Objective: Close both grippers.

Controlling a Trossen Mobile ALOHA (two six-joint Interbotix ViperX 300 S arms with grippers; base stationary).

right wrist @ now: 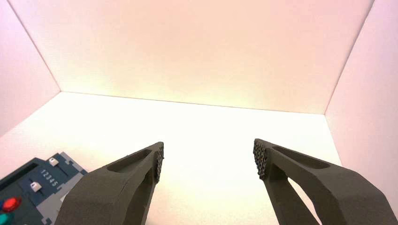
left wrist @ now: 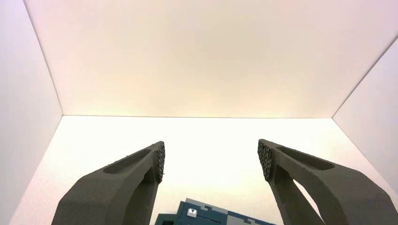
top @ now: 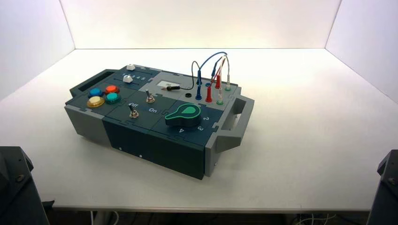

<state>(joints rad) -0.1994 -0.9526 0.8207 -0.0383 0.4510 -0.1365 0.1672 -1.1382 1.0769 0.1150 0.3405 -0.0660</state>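
My left gripper (left wrist: 211,157) is open and empty, its jaws wide apart, held above the table short of the box (left wrist: 202,215). My right gripper (right wrist: 209,159) is also open and empty, jaws wide apart, with the box's slider corner (right wrist: 33,187) off to its side. In the high view only the arm bases show: the left arm (top: 16,187) at the near left corner and the right arm (top: 387,187) at the near right corner. Neither gripper touches anything.
The grey and dark blue box (top: 117,136) stands turned on the white table (top: 305,140). It bears four coloured buttons (top: 104,95), two white sliders (top: 127,78), two toggle switches (top: 133,113), a green knob (top: 184,115) and plugged wires (top: 213,79). White walls enclose the table.
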